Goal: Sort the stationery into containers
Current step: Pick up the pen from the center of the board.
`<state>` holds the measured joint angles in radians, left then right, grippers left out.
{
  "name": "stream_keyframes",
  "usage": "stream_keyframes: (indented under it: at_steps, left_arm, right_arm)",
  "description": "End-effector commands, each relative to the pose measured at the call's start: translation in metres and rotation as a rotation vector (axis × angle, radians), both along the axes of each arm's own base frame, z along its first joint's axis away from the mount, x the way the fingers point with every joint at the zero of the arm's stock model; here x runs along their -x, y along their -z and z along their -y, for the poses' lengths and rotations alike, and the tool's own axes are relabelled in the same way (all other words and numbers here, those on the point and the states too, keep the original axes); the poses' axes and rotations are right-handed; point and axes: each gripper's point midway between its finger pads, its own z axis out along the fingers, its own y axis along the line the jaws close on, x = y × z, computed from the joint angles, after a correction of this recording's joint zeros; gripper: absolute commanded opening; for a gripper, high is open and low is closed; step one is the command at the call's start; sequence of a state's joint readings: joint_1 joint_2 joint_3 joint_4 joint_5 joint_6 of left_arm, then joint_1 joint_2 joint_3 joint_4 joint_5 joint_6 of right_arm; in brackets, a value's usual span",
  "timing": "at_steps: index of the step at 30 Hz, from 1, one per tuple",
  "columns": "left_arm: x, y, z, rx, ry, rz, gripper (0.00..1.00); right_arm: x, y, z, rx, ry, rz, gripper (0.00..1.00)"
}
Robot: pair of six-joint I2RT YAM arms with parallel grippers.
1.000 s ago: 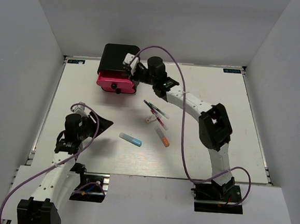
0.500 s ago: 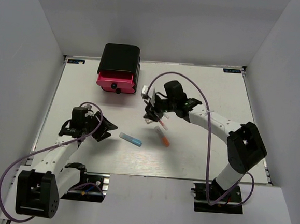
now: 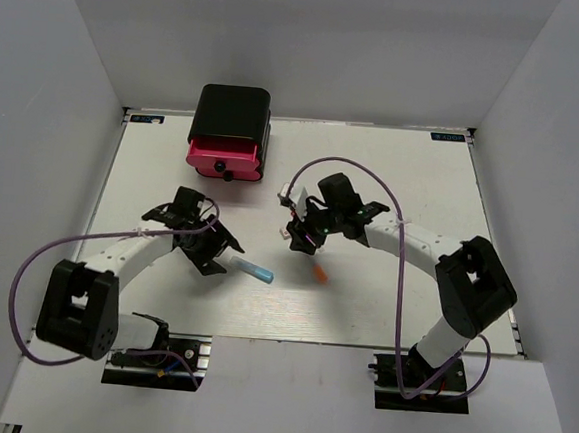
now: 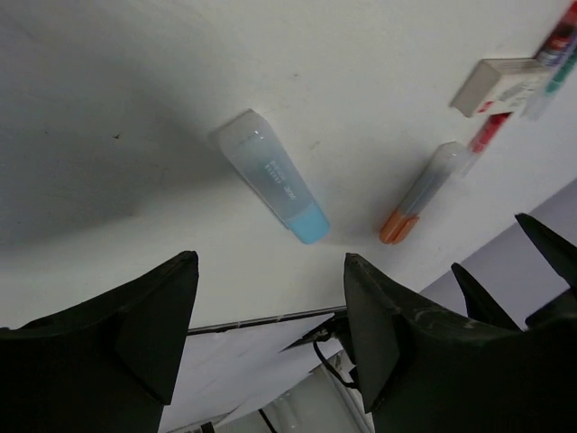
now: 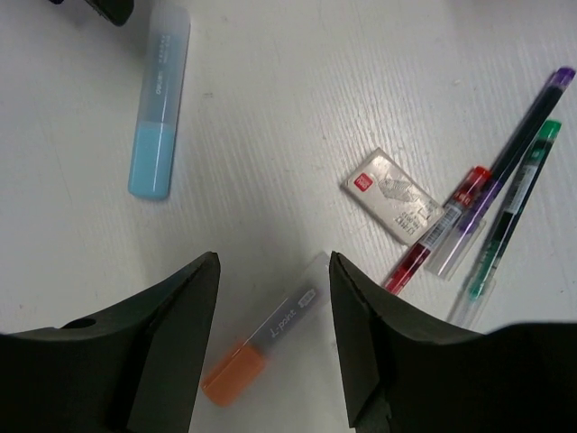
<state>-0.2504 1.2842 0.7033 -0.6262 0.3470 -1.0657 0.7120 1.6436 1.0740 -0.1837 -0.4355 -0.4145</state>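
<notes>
Blue tube (image 3: pixel 252 269) apart from marker (image 5: pixel 266 338), table (image 3: pixel 452 189) edges

The white table (image 3: pixel 403 175) carries a glossy black cabinet (image 3: pixel 234 112) with a pink drawer (image 3: pixel 224 158) and a black knob (image 3: pixel 229 175). Nearer than the cabinet lie a frosted, light-blue-ended tube (image 5: pixel 160 104), an orange-ended marker (image 5: pixel 270 329), a white, red-labelled block (image 5: pixel 393 207), a red pen (image 5: pixel 437 230), a purple pen (image 5: pixel 523 122) and a green pen (image 5: pixel 509 203).

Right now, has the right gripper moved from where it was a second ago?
Yes. The right gripper has pulled away from the black cabinet and come toward the near edge; it now sits open above the orange-ended marker.
</notes>
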Motion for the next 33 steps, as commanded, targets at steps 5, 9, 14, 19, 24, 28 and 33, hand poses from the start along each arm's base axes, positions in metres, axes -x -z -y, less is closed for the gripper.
stream_keyframes:
  at_steps: [5,9,14,19,24,28,33]
  left_arm:
    - [-0.003,0.005,0.022,-0.066,-0.051,-0.100,0.77]
    - [0.001,0.021,0.033,-0.085,-0.071,-0.221,0.77]
    - [0.000,0.041,0.048,-0.163,-0.055,-0.346,0.75]
    - [0.000,0.052,0.054,-0.238,-0.036,-0.420,0.70]
    - [-0.002,0.052,0.059,-0.234,-0.027,-0.408,0.43]
    - [0.007,0.057,0.054,-0.244,-0.008,-0.417,0.22]
    - [-0.028,0.020,0.057,-0.237,-0.016,-0.223,0.06]
  right_arm:
    - [0.001,-0.016,0.008,-0.027,0.057,0.028,0.58]
    - [0.005,-0.010,0.017,-0.014,0.065,0.023,0.60]
    - [0.009,-0.008,0.029,-0.007,0.084,0.009,0.60]
    - [0.013,-0.007,0.036,-0.012,0.096,-0.002,0.60]
    - [0.014,-0.005,0.041,-0.013,0.112,-0.011,0.60]
    - [0.012,-0.004,0.044,-0.012,0.120,-0.018,0.60]
    - [0.014,-0.005,0.045,-0.018,0.103,-0.028,0.60]
